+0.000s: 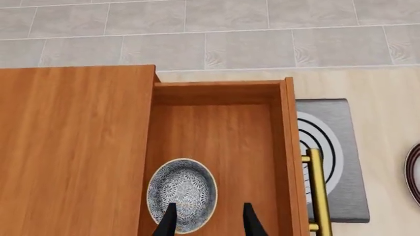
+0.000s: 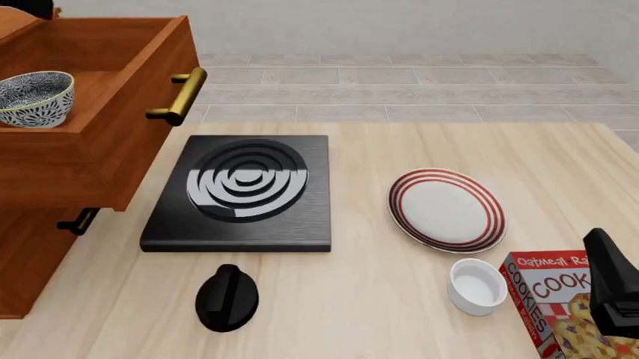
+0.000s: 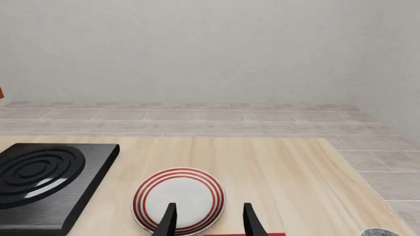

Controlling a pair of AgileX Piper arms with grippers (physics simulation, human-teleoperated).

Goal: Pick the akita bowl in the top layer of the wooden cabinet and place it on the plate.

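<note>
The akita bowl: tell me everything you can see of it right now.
The akita bowl is small and round, white with dense dark floral speckling inside and out. It sits upright on the floor of the pulled-out top layer, near its back end. The left gripper hovers open above its rim, not touching.

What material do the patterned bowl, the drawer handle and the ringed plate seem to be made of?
The akita bowl looks like glazed ceramic with a dense printed pattern. The top layer's handle looks like polished brass, golden and shiny. The plate looks like glossy white ceramic with red rings.
</note>
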